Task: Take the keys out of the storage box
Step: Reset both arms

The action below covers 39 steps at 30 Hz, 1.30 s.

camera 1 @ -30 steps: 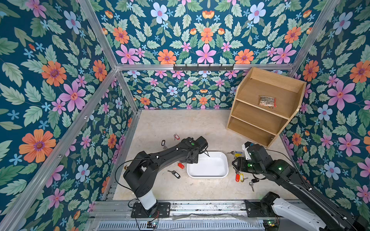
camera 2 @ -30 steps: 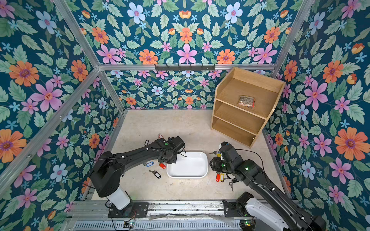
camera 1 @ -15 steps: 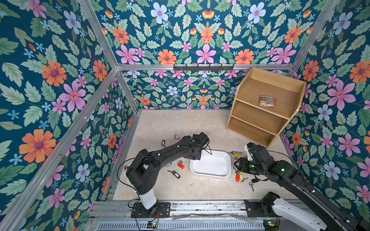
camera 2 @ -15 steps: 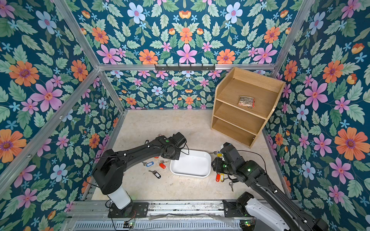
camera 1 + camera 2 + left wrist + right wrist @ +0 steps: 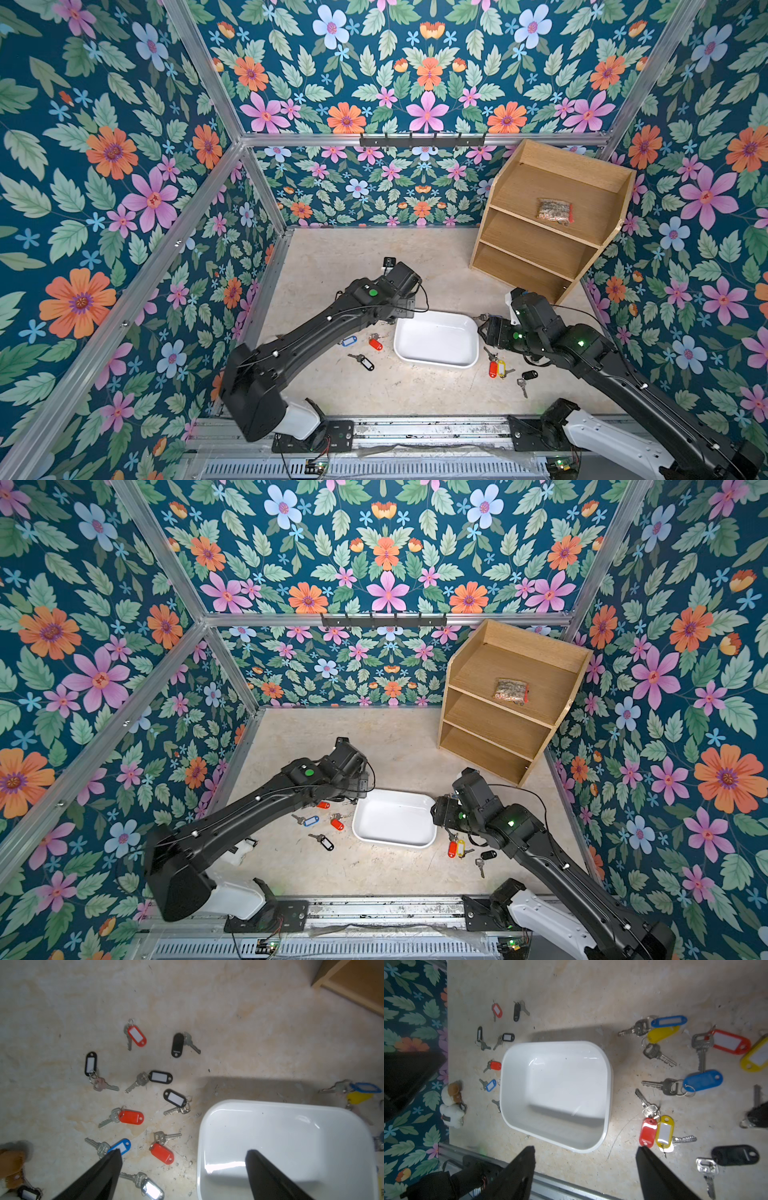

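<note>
Task looks done: storage box sits empty, keys all lie scattered on the table either side of it, left gripper and right gripper both wide, holding nothing.

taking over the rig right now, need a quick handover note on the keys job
Left claw: open, empty, raised near the left end of the box.
Right claw: open, empty, over a corner of the box.
Box: on the table between the two arms, nothing in it.
Keys: all out, lying on the table in two scatters, one on the left arm's side, another on the right arm's side.
Done: box emptied.
Left: nothing visible; probably just pull the arms back.
</note>
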{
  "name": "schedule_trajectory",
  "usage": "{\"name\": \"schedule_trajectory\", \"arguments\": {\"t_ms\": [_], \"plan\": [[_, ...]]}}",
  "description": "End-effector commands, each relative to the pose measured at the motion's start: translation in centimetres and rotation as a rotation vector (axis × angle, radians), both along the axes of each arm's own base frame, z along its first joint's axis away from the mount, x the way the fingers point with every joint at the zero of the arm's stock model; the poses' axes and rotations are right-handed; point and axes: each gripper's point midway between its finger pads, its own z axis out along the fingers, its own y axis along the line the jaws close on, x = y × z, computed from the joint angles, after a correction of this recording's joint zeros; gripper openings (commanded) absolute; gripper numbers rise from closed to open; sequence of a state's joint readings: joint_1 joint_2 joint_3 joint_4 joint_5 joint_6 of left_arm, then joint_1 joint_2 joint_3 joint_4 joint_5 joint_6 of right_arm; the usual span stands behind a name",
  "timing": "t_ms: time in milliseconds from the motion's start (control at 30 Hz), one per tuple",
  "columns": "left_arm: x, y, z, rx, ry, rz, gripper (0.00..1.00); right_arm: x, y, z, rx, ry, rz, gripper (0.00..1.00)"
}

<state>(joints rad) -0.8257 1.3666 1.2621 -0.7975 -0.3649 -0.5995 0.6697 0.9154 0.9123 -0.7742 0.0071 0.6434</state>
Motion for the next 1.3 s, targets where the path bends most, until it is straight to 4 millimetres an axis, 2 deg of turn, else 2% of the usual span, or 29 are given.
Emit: {"name": "schedule_trajectory", "arguments": {"t_ms": [0, 100, 167, 200, 233, 267, 300, 333, 367, 467, 567, 600, 667, 733, 867, 933, 967, 1000, 1067, 1133, 1167, 1200, 1233, 1267], "plan": [[1.5, 3.8, 7.1, -0.025, -0.328, 0.129, 0.99, 4.3, -1.2, 4.8, -0.081, -0.261, -0.074, 0.85], [1.3, 8.0, 13.2, -0.037, -0.699, 0.232, 0.99, 7.4, -3.6, 10.4, -0.194, -0.568, -0.167, 0.87], [0.1, 10.7, 15.4, -0.017, -0.966, 0.288, 0.99, 8.2, -4.3, 12.8, -0.252, -0.816, -0.166, 0.91], [-0.8, 12.2, 14.5, -0.001, -1.073, 0.311, 0.99, 7.8, -4.7, 14.6, -0.263, -0.980, -0.165, 0.98], [-1.4, 13.4, 14.2, -0.018, -1.141, 0.338, 0.99, 7.4, -5.1, 14.9, -0.304, -1.104, -0.164, 0.99], [-1.0, 14.5, 12.7, 0.009, -1.148, 0.342, 0.99, 6.4, -6.3, 15.4, -0.354, -1.256, -0.207, 0.99], [0.2, 15.4, 11.3, 0.038, -1.096, 0.349, 0.99, 5.4, -8.5, 15.7, -0.384, -1.374, -0.315, 0.99], [1.2, 16.4, 10.2, 0.047, -1.052, 0.369, 0.99, 5.1, -10.6, 15.7, -0.382, -1.400, -0.412, 0.99], [2.3, 17.9, 8.9, 0.047, -1.018, 0.392, 0.99, 6.1, -13.0, 14.6, -0.403, -1.353, -0.490, 0.99], [4.4, 21.4, 4.4, 0.029, -0.924, 0.438, 0.99, 8.5, -19.2, 9.3, -0.357, -1.161, -0.634, 0.99], [6.0, 23.7, -0.1, 0.029, -0.811, 0.479, 0.99, 9.3, -22.9, 4.4, -0.292, -1.045, -0.725, 0.99], [6.3, 23.7, -1.0, 0.039, -0.798, 0.477, 0.99, 9.6, -23.4, 3.6, -0.298, -1.022, -0.741, 0.99], [6.9, 23.0, -2.8, 0.032, -0.767, 0.435, 0.99, 11.0, -22.0, 2.5, -0.313, -1.012, -0.629, 0.99], [7.4, 22.6, -4.8, 0.041, -0.717, 0.407, 0.99, 12.4, -21.5, 0.5, -0.301, -0.940, -0.591, 0.99], [6.6, 23.7, -7.9, 0.103, -0.675, 0.451, 0.99, 13.0, -20.7, -2.8, -0.289, -0.880, -0.549, 0.99], [6.8, 24.2, -8.1, 0.114, -0.676, 0.482, 0.99, 13.0, -20.9, -4.3, -0.305, -0.861, -0.563, 0.99], [7.2, 24.0, -8.0, 0.107, -0.688, 0.465, 0.99, 13.3, -20.6, -4.0, -0.301, -0.891, -0.552, 0.99], [7.7, 23.4, -8.3, 0.109, -0.673, 0.429, 0.99, 13.7, -19.7, -4.6, -0.306, -0.889, -0.494, 0.99], [8.8, 23.3, -8.7, 0.127, -0.638, 0.417, 0.99, 14.3, -19.2, -5.3, -0.311, -0.927, -0.463, 1.00], [9.2, 23.5, -8.4, 0.154, -0.651, 0.415, 0.99, 14.8, -18.9, -6.5, -0.325, -0.844, -0.434, 0.99], [9.2, 23.7, -8.3, 0.162, -0.667, 0.418, 0.99, 14.4, -18.9, -5.5, -0.309, -0.920, -0.451, 1.00], [8.9, 23.8, -8.1, 0.142, -0.725, 0.413, 0.99, 14.6, -19.0, -5.8, -0.316, -0.895, -0.449, 0.99], [8.9, 23.3, -9.3, 0.127, -0.726, 0.367, 0.99, 14.7, -19.1, -6.3, -0.325, -0.858, -0.445, 0.99], [9.6, 23.0, -9.3, 0.143, -0.746, 0.341, 0.99, 14.4, -19.1, -5.6, -0.319, -0.908, -0.459, 0.99]]}}
